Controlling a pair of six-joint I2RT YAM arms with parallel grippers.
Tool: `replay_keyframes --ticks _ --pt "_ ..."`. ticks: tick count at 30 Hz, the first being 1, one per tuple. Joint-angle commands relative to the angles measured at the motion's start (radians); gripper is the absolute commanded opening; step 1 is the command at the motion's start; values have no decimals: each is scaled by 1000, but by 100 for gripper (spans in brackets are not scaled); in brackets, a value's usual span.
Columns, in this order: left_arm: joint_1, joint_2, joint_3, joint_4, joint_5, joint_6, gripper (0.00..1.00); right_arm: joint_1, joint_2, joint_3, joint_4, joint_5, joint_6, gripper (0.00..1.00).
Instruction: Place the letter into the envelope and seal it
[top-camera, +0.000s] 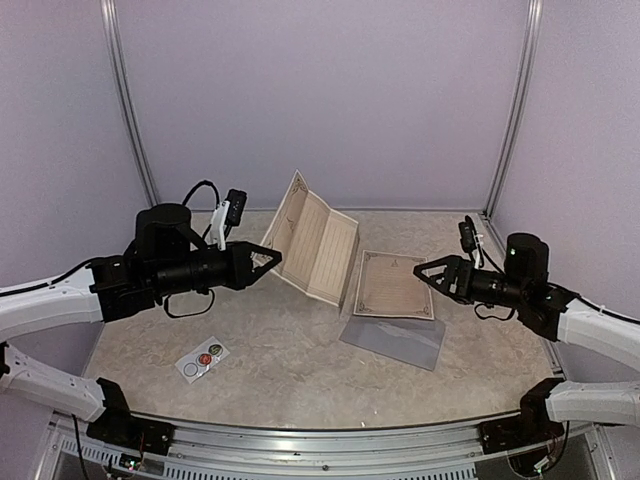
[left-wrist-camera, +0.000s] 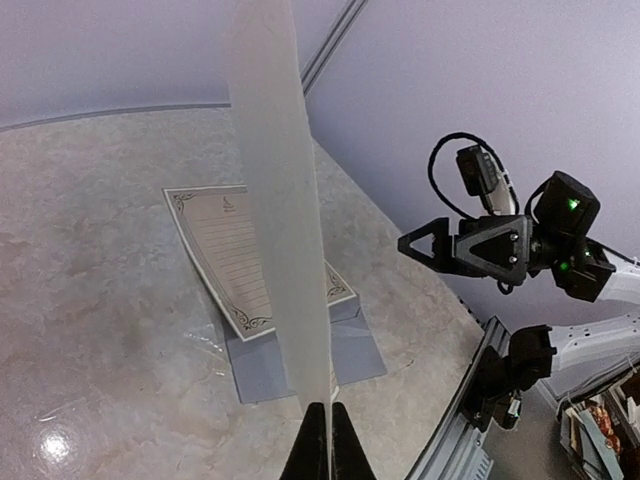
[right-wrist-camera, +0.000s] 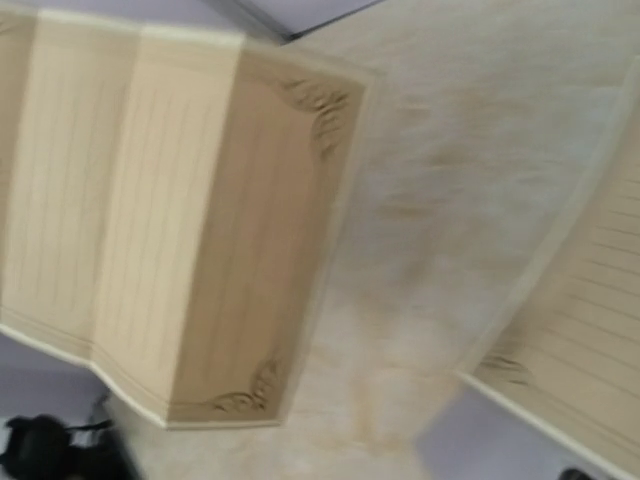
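My left gripper (top-camera: 270, 258) is pinched shut, arm raised; my right gripper (top-camera: 420, 270) hangs wide open, facing it.

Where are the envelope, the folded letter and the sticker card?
envelope (top-camera: 396, 343), top view, its grey middle.
folded letter (top-camera: 318, 243), top view, its middle panel.
sticker card (top-camera: 203, 359), top view, its centre.

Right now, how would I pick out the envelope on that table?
Look at the marbled table, right of its middle. The envelope lies flat, tucked partly under the near edge of the flat cream sheet. It is the only plain grey paper: the folded sheet is cream too, and the sticker card is small and white.
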Motion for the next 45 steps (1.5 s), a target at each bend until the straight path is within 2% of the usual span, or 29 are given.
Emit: replay_keyframes --ticks 1,6,13,17,23,33,37,41,45 --pt "-8 -14 21 128 142 -8 0 66 61 12 189 -44 84 99" --pt "-8 -26 48 184 192 -16 0 138 114 25 331 -77 126 100" --pt "-14 -65 39 325 286 -81 0 164 155 47 468 -154 211 99" --pt "-15 -82 35 379 339 -108 0 173 168 76 471 -177 210 99" --pt "-17 -101 35 466 404 -147 0 198 169 103 591 -234 269 100" --pt "-34 -77 46 560 439 -192 0 225 182 194 650 -291 304 99" --pt "-35 -56 50 548 412 -183 0 225 169 201 716 -311 335 86" --pt "-35 -54 58 476 353 -163 0 226 135 191 756 -300 350 54" --pt "-37 -51 74 397 322 -140 0 227 104 189 726 -250 333 23"
